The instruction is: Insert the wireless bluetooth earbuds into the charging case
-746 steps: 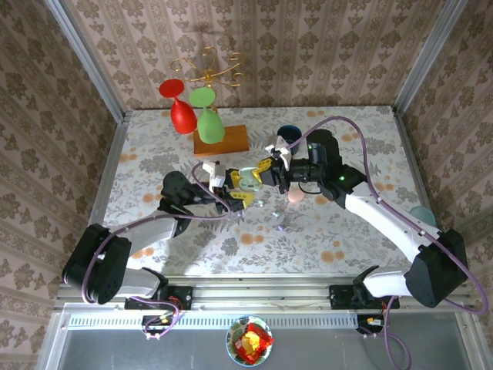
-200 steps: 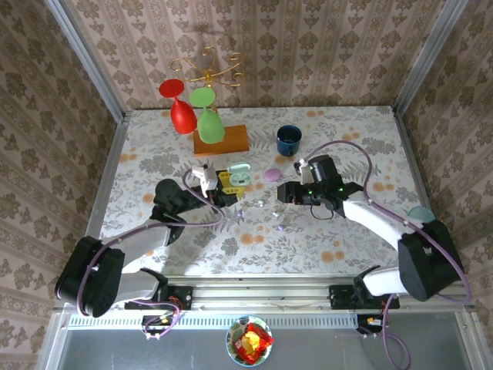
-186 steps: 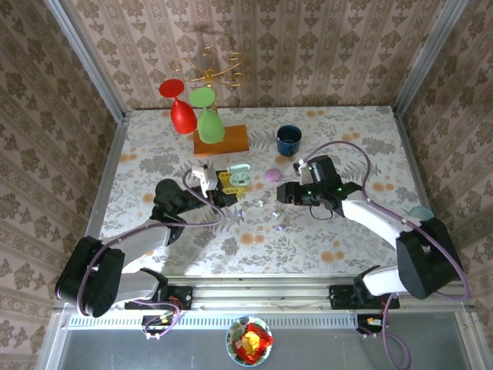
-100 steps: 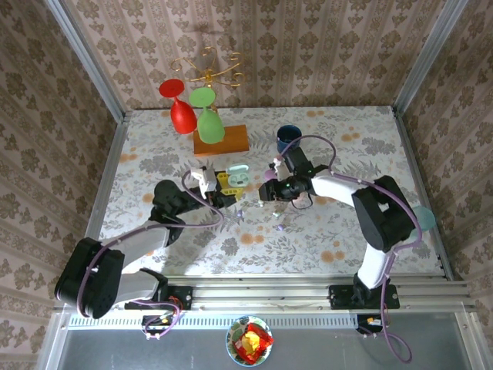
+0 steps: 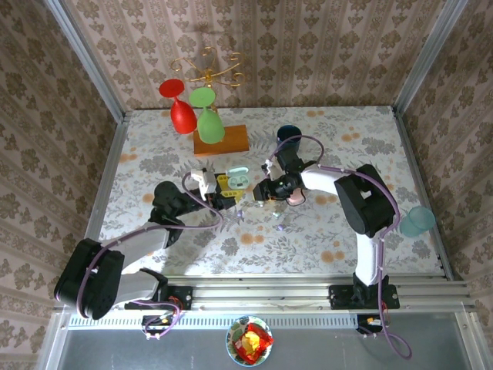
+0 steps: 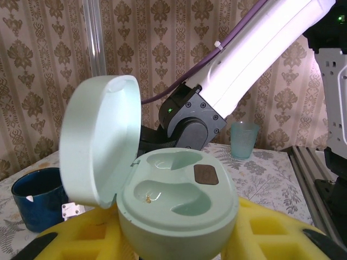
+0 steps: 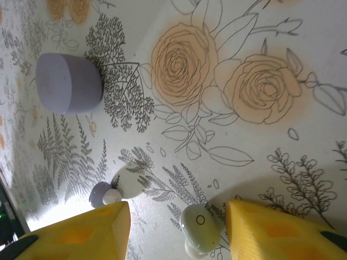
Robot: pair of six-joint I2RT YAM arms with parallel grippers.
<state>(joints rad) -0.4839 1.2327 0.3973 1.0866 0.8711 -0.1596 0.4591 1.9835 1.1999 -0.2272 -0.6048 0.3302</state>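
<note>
My left gripper (image 6: 176, 241) is shut on the mint green charging case (image 6: 179, 203), its yellow fingers (image 6: 271, 233) on both sides of the base. The lid (image 6: 100, 146) stands open and both wells are empty. In the top view the case (image 5: 239, 179) is held left of centre, with my right gripper (image 5: 260, 194) close beside it. That gripper (image 7: 178, 216) is open, low over the table. A mint earbud (image 7: 200, 227) lies between its fingers, nearer the right one. A lavender earbud (image 7: 102, 194) lies just outside the left finger (image 7: 87, 233).
A lavender case (image 7: 69, 83) sits on the floral tablecloth further off. A blue cup (image 5: 289, 139), a pink case (image 5: 296, 199) and a wooden stand (image 5: 222, 140) with red and green glasses stand behind. A teal cup (image 5: 417, 222) sits at the right edge.
My right arm has come down by the earbuds beside the case. My left gripper has kept the open case almost still.
</note>
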